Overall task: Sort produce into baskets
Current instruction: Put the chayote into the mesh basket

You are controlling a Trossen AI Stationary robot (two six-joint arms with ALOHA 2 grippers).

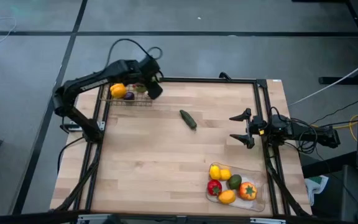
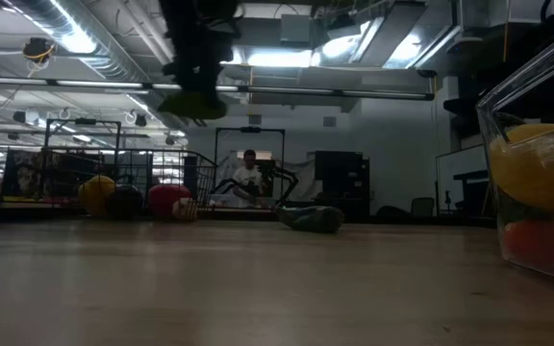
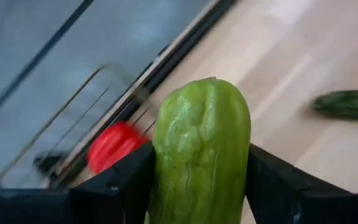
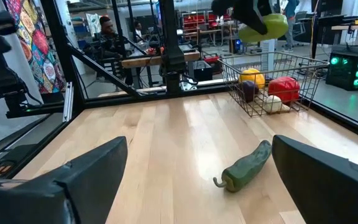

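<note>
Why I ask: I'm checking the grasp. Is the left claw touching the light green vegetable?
Touching. The left wrist view shows the left claw with a finger pressed against each side of the light green vegetable, no gap visible.

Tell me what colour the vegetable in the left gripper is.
Light green; the left wrist view shows it best, clamped in the left gripper.

A pale green gourd (image 3: 201, 149) is hanging above the wire-mesh basket (image 4: 272, 81), which is holding yellow, purple, red and white pieces. A dark green pepper (image 4: 244, 167) is lying alone mid-desk. The clear tray (image 1: 258, 196) is holding yellow, red, green and orange produce.
</note>
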